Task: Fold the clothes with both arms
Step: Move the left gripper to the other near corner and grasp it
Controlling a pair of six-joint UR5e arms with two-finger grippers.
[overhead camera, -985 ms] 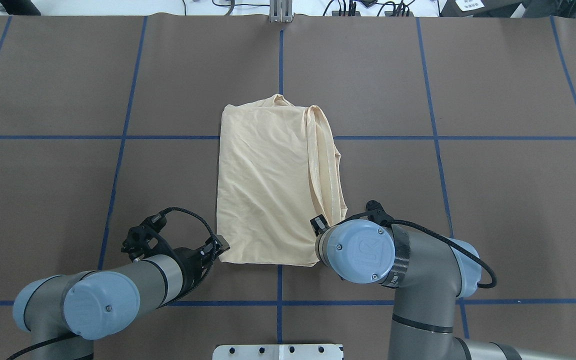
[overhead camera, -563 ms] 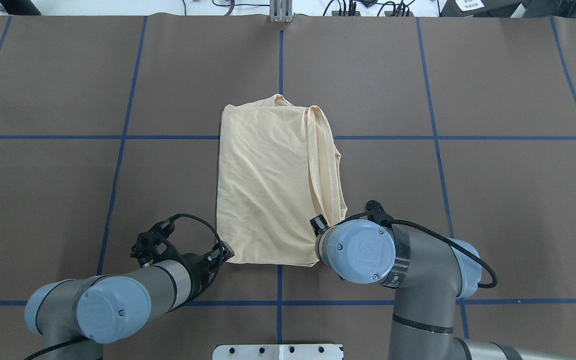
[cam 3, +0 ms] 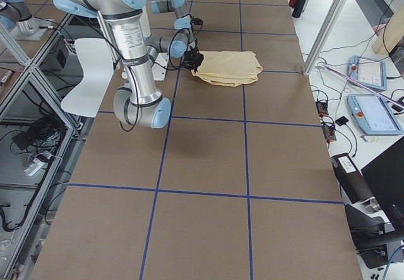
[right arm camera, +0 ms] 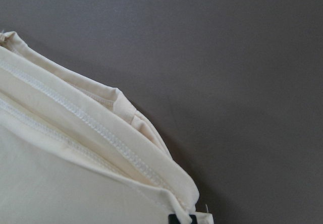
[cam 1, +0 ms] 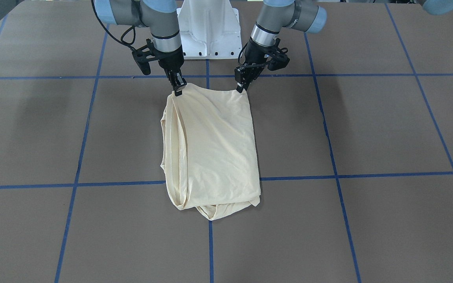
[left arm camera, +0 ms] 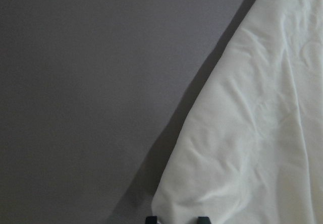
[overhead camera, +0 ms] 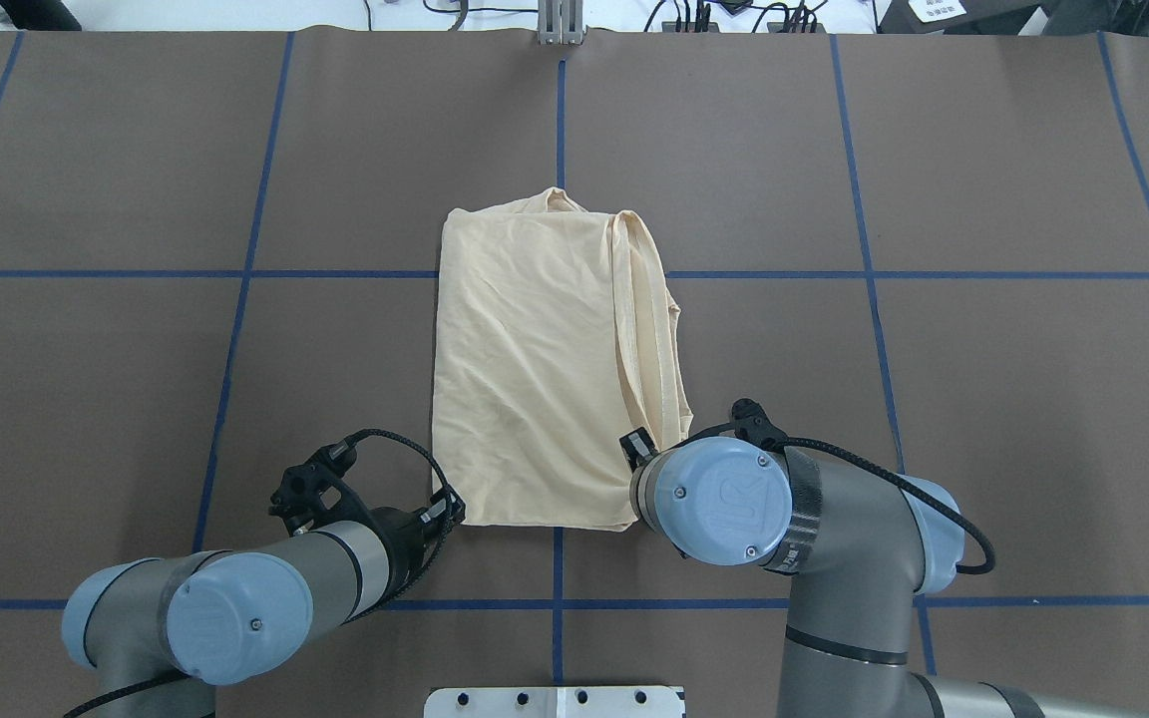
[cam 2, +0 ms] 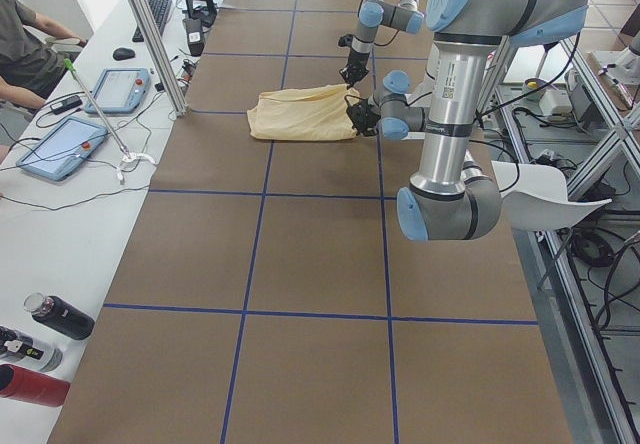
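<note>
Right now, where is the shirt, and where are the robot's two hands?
shirt [cam 1: 214, 145]: front-facing view, middle of the folded cloth.
left hand [cam 1: 242, 87]: front-facing view, between its fingertips, at one shirt corner.
right hand [cam 1: 178, 90]: front-facing view, between its fingertips, at the other corner nearest the robot.

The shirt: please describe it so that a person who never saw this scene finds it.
On the brown table crossed by blue tape lines, look at the middle, just ahead of the white pedestal base. The shirt lies there folded long, its near corners at the left gripper and the right gripper. It is the only pale cream cloth.
</note>
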